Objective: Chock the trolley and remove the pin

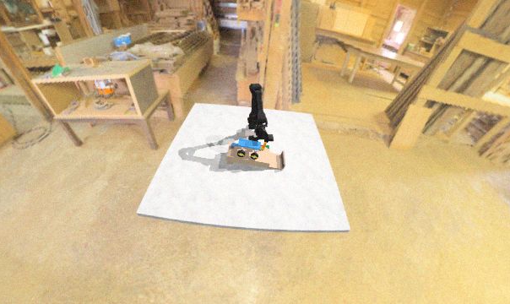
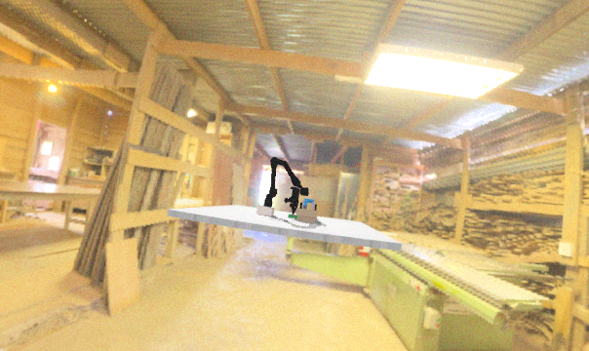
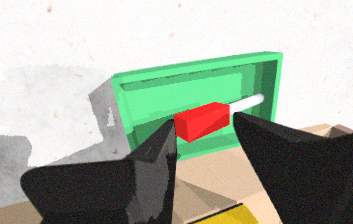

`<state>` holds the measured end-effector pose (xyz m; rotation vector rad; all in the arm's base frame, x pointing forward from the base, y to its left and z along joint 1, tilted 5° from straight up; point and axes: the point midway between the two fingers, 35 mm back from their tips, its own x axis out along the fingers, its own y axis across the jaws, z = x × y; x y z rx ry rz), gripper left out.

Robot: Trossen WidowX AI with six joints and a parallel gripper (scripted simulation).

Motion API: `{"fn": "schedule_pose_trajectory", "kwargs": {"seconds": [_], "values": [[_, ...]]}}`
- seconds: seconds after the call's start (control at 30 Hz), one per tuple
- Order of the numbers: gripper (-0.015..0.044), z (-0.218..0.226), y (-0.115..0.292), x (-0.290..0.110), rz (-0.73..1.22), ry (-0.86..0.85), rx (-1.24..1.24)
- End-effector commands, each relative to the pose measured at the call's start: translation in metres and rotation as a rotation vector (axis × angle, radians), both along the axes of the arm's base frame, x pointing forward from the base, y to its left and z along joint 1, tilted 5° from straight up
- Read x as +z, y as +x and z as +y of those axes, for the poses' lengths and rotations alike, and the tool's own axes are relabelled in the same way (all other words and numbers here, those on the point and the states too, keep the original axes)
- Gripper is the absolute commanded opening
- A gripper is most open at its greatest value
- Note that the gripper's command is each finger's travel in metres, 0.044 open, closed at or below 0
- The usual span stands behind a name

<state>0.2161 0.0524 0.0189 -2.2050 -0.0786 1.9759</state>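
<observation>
1. Two black fingers frame your wrist view. Start at the far left, where grey shadow falls across the white bench (image 3: pixel 52 40).
2. Next comes the finger (image 3: pixel 152 155) on the left of the picture. Its tip sits just beside the red head of the stop pin (image 3: pixel 202 121); you cannot tell whether they touch.
3. The claw (image 3: pixel 203 125) is spread and pinches nothing. The pin lies crosswise in the gap between the fingertips.
4. The pin is tipped almost flat, red head to the left and pale shaft running up and to the right.
5. The green tray (image 3: pixel 262 62) sits behind and below the pin. The head overlaps the tray's near wall and the shaft tip ends close to its right wall. You cannot tell whether the pin rests on the tray or hangs above it.
6. To the right of the pin is the other finger (image 3: pixel 277 150), with a narrow strip of tray showing between it and the head.
7. Below the fingers you see the tan ramp (image 3: pixel 217 170) and, at the bottom edge, a corner of the yellow chock (image 3: pixel 232 217).
8. In the top view, the blue trolley (image 1: pixel 246 144) stands on the ramp near its left end, with the black arm (image 1: pixel 257 110) bent over just behind it.
</observation>
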Motion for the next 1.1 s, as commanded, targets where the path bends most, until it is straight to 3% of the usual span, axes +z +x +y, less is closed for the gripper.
{"fn": "schedule_pose_trajectory", "kwargs": {"seconds": [0.0, 0.33, 0.53, 1.0, 1.07], "values": [[0.0190, -0.002, 0.001, -0.002, 0.000, 0.004, 0.003], [0.0190, -0.005, 0.001, -0.006, 0.000, 0.003, 0.003], [0.0340, -0.004, 0.001, -0.004, -0.002, 0.000, 0.000], [0.0340, -0.005, -0.004, 0.023, 0.000, 0.003, 0.003], [0.0393, -0.005, -0.004, 0.027, 0.000, 0.003, 0.003]]}}
